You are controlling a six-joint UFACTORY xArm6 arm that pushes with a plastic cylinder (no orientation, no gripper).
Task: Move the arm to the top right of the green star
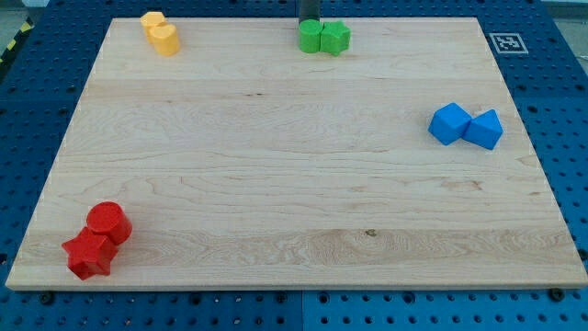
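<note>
Eight matte blocks lie in four touching pairs on the pale, grained wooden board [294, 184]: two yellow [160, 33], two blue [467, 125], a red cylinder [108, 222] against a red star [88, 253], and a green cylinder [310, 37] against the green star [335, 38] at the view's top edge. My tip [308, 22], a dark rod without jaws, stands just behind the green cylinder, up and left of the star. One square printed marker [506, 42] sits at the board's top right corner.
</note>
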